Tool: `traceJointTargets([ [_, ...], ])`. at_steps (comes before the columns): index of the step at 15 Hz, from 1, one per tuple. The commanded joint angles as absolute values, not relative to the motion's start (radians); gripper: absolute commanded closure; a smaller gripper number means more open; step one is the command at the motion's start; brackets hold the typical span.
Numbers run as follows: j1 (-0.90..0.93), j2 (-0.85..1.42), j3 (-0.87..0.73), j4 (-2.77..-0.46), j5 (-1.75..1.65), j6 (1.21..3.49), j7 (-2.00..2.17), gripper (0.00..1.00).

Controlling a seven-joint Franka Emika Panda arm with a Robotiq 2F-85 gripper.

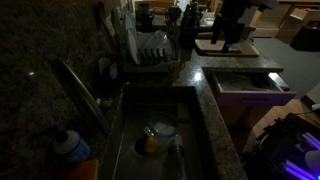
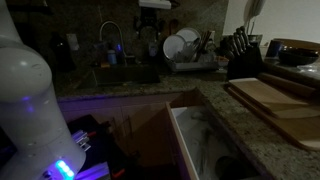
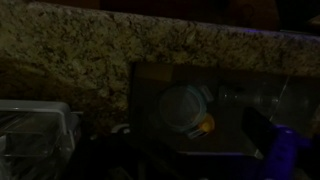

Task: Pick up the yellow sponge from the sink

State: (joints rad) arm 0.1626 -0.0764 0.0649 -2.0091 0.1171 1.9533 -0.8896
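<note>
The sink [image 1: 190, 120] is a deep dark metal basin set in speckled stone; it also shows in an exterior view [image 2: 120, 78] and in the wrist view [image 3: 240, 140]. In it lie a white round dish [image 1: 163, 129] [image 3: 185, 105] and an orange-yellow rounded lump [image 1: 150, 146] [image 3: 206, 125]. I cannot make out the yellow sponge in the dim light. My gripper [image 1: 229, 38] hangs high near the sink, too dark to read. One of its jaws shows in the wrist view.
A faucet [image 1: 82, 88] stands at the sink's side, with a blue bottle [image 1: 70, 146] near it. A dish rack with plates [image 2: 185, 45] sits beyond the sink. A drawer [image 2: 200, 140] stands open. Cutting boards [image 2: 275, 98] and a knife block [image 2: 245, 52] are on the counter.
</note>
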Motion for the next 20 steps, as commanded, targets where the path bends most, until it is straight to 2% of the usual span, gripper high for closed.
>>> traceJointTargets([
  [1,0.151,-0.076,0.077,-2.009,0.124,1.949,-0.890,0.00],
  [16,0.173,0.115,0.159,-1.871,-0.002,2.040,-0.692,0.00],
  [20,0.171,0.105,0.163,-1.884,0.000,2.034,-0.700,0.00],
])
